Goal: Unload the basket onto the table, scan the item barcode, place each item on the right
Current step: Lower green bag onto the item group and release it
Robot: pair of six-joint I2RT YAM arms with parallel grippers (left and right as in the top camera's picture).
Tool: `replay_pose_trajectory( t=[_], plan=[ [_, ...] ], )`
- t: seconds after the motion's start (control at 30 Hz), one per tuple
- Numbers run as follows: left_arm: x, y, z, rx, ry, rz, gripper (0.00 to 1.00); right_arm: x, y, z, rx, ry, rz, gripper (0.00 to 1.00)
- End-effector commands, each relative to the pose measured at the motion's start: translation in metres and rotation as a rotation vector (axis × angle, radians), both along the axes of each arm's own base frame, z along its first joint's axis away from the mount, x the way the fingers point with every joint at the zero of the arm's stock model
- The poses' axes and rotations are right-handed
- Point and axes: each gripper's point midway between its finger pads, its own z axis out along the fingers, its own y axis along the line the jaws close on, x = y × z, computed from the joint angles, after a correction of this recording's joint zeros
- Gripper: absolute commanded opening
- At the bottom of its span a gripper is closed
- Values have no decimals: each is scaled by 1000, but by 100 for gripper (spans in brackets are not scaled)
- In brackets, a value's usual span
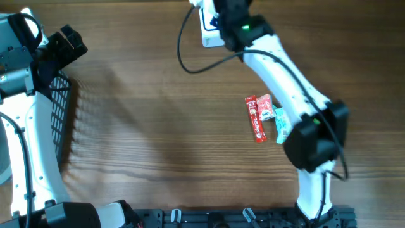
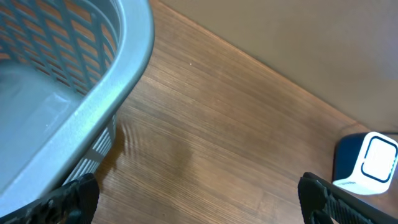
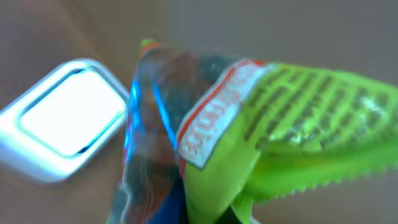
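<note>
The item, a green snack packet [image 3: 292,124] with a clear crinkled part, fills the right wrist view, blurred. It hangs just above the white and blue barcode scanner [image 3: 68,118]. My right gripper [image 1: 223,19] is shut on the packet at the table's far edge, over the scanner [image 1: 207,28]; the packet hides its fingers. Far left, my left gripper [image 1: 66,41] stands open and empty beside the basket. Its fingertips [image 2: 78,196] show at the bottom corners of the left wrist view, and the scanner [image 2: 367,163] sits far right there.
A grey mesh basket [image 1: 61,114] stands at the left edge, its rim [image 2: 118,74] close to my left gripper. A red packet [image 1: 256,120], a pink one [image 1: 264,104] and a teal one [image 1: 280,126] lie beside the right arm. A black cable [image 1: 190,60] loops near the scanner.
</note>
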Motion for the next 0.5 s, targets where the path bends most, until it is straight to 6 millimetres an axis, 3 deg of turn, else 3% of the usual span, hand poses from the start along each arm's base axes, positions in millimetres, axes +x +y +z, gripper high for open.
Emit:
replay_pose_trajectory(
  t=[0.0, 0.1, 0.27, 0.33, 0.4, 0.47],
  plan=[
    [1, 0, 7, -1, -19, -3, 100, 22, -19, 7, -87, -152, -183, 4],
    [1, 0, 7, -1, -19, -3, 100, 37, -16, 3, -31, -258, -229, 4],
    [1, 0, 7, -1, -19, -3, 100, 52, 4, -35, 29, -299, -216, 4],
    [1, 0, 7, -1, -19, -3, 100, 54, 9, -40, 105, -300, -205, 4],
    [1, 0, 7, -1, -19, -3, 100, 52, 3, -23, 149, -348, -247, 4],
    [1, 0, 7, -1, -19, -3, 100, 44, 2, 13, 180, -382, -235, 4]
  ],
)
